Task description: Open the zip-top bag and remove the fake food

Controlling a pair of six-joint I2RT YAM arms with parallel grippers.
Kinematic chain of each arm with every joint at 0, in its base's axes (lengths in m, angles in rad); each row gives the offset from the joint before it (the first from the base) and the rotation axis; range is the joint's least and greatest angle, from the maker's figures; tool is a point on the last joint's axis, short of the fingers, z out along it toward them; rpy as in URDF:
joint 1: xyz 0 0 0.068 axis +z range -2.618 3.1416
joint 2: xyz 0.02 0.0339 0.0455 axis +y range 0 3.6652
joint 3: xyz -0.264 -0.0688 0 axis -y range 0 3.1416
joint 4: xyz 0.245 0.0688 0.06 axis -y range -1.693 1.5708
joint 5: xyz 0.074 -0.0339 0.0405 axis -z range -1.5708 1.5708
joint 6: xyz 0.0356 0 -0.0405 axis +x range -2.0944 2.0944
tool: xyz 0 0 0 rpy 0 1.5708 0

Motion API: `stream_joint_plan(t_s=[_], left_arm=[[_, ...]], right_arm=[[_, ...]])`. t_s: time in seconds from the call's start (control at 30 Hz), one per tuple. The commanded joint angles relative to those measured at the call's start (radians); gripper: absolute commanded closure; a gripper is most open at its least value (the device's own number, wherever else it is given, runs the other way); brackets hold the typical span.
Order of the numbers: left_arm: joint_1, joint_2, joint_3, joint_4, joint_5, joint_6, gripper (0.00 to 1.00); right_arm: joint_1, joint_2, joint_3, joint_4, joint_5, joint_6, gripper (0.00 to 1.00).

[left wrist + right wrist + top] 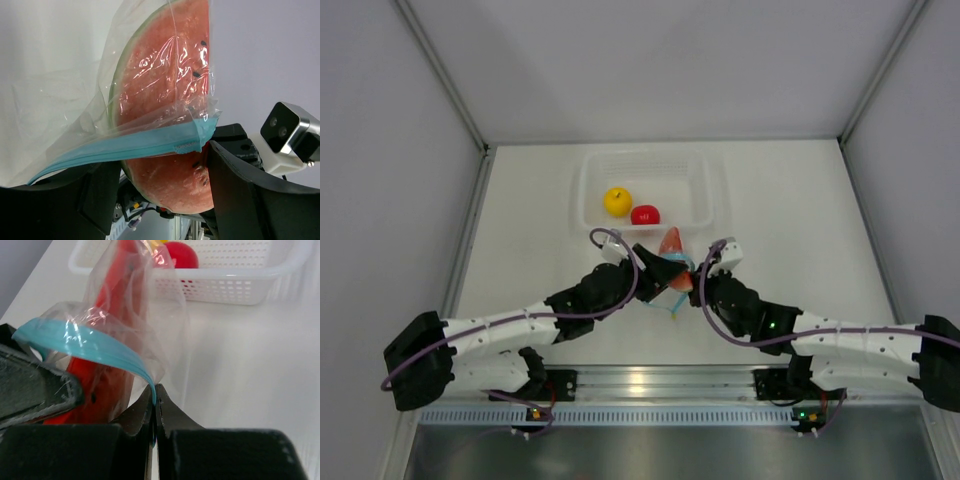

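Note:
The clear zip-top bag is held up between my two grippers, just in front of the basket. Inside it is a red watermelon slice with a green rind, whose lower end sticks out past the light blue zip strip. My left gripper is closed around that lower end. My right gripper is shut on the end of the zip strip, and the strip bows open. A yellow round fruit and a red round fruit lie in the basket.
A white perforated plastic basket stands at the back middle of the white table, close behind the bag. It also shows in the right wrist view with the red fruit. Grey walls close in the left, right and back.

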Motion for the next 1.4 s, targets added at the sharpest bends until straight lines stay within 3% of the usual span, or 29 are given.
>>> stream_joint_plan(t_s=[0.0,0.23,0.43,0.5,0.63,0.9,1.1,1.37], left_arm=[[-0.004,-0.034,-0.002,0.141,0.096,-0.062,1.0],[-0.006,0.011,0.011,0.139,0.3,0.011,1.0],[-0.004,0.067,0.015,0.139,0.404,0.091,1.0],[-0.006,0.085,0.014,0.137,0.412,0.109,1.0],[-0.001,0.111,0.073,-0.018,0.388,0.207,1.0],[-0.001,0.104,0.173,-0.303,0.234,0.388,1.0],[-0.003,0.183,0.247,-0.355,0.354,0.507,1.0],[-0.018,0.208,0.203,-0.355,0.392,0.542,1.0]], right_arm=[[-0.029,-0.048,0.003,-0.053,0.095,0.026,1.0],[-0.138,-0.135,0.057,-0.116,0.054,-0.063,1.0],[-0.15,-0.163,0.064,-0.119,-0.017,-0.119,1.0],[-0.15,-0.171,0.072,-0.129,-0.023,-0.124,1.0],[-0.152,-0.2,0.095,-0.186,-0.034,-0.096,1.0],[-0.149,-0.103,0.256,-0.546,0.001,0.087,1.0],[-0.165,-0.027,0.319,-0.623,0.064,0.088,1.0],[-0.268,0.015,0.414,-0.669,0.064,0.014,1.0]])
